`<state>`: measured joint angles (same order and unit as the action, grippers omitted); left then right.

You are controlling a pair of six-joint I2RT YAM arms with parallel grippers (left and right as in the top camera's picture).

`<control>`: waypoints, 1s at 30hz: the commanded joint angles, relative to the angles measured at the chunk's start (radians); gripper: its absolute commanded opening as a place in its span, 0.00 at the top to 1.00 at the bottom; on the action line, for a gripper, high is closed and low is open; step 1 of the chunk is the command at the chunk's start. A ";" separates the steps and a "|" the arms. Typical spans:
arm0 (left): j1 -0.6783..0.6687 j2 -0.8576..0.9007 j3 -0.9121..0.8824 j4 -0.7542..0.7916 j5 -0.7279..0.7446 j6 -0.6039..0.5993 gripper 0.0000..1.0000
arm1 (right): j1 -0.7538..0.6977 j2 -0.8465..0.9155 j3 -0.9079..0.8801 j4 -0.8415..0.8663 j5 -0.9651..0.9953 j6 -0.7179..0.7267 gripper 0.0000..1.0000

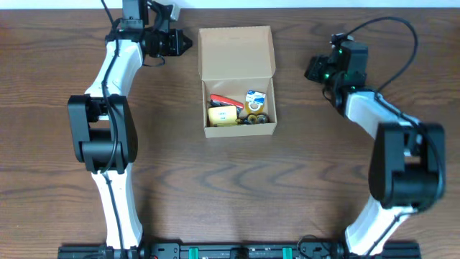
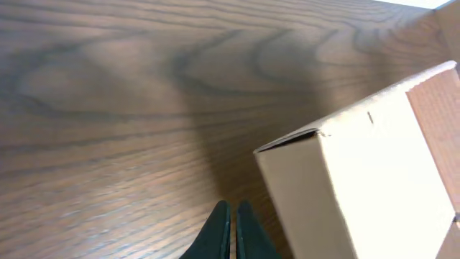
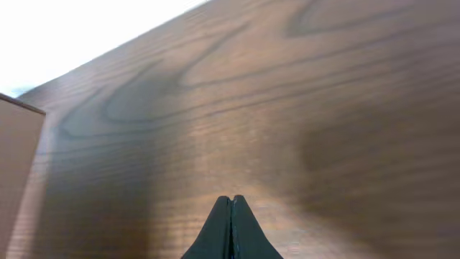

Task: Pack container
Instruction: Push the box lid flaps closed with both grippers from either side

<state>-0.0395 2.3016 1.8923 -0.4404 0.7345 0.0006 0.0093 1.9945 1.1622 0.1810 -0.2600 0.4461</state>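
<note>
Cardboard fills much of the left wrist view: an outer corner of the container looms at the right, near the left gripper, whose fingers are pressed together on nothing. Only the overhead view looks inside. There the one container sits mid-table toward the far edge, its flap lid thrown back. In the tray lie one yellow item, one red item, one blue-and-white item and some dark round pieces too small to count. The right wrist view catches just a sliver of the container at its left edge, well apart from the right gripper, which is also closed tight and empty. Overhead, two grippers flank the container on the wooden table: the left gripper is just beside the lid's far corner, and the right gripper is farther off on the opposite side.
</note>
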 commanded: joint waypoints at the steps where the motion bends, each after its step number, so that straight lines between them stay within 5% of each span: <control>1: -0.001 0.032 -0.001 0.003 0.017 -0.047 0.94 | 0.000 0.080 0.095 0.002 -0.123 0.085 0.99; 12: -0.002 0.042 -0.001 -0.008 0.017 -0.068 0.94 | 0.063 0.302 0.361 0.010 -0.359 0.126 0.99; 30: -0.026 0.120 0.014 0.079 0.214 -0.139 0.94 | 0.116 0.336 0.375 0.111 -0.525 0.138 0.99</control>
<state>-0.0547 2.4283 1.8908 -0.3656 0.8928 -0.1349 0.1043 2.3104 1.5177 0.2806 -0.7132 0.5766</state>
